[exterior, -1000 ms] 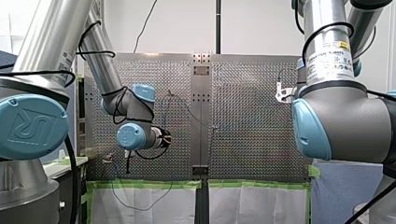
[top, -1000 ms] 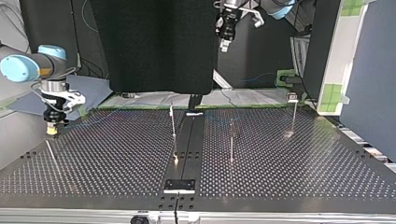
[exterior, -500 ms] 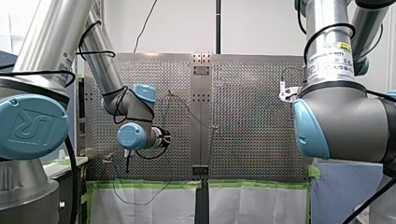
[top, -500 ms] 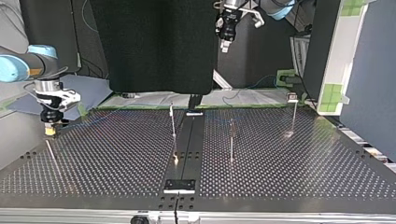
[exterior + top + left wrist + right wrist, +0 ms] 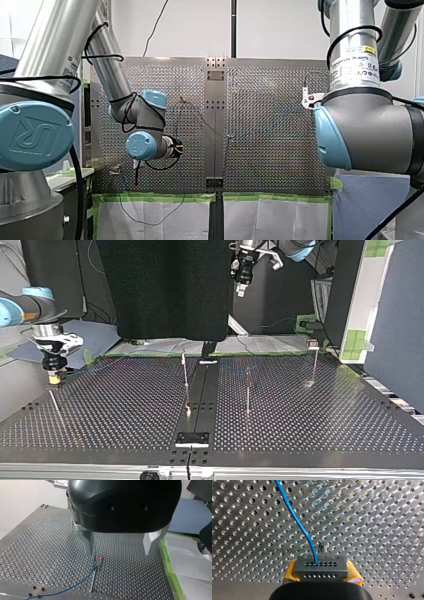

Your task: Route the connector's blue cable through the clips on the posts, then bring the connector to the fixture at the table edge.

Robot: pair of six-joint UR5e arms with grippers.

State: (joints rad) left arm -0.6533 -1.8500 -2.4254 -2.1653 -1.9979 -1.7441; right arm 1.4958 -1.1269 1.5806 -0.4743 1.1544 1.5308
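My right end effector pinches the connector between its yellow pads, the blue cable runs ahead, and my left end effector hangs wide apart.

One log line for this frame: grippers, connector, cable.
right gripper: shut on connector | left gripper: open, over post | blue cable: leaves connector, passes post top

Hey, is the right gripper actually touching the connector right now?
Touching. The right wrist view shows the connector clamped between the yellow pads of my right gripper, no gap either side.
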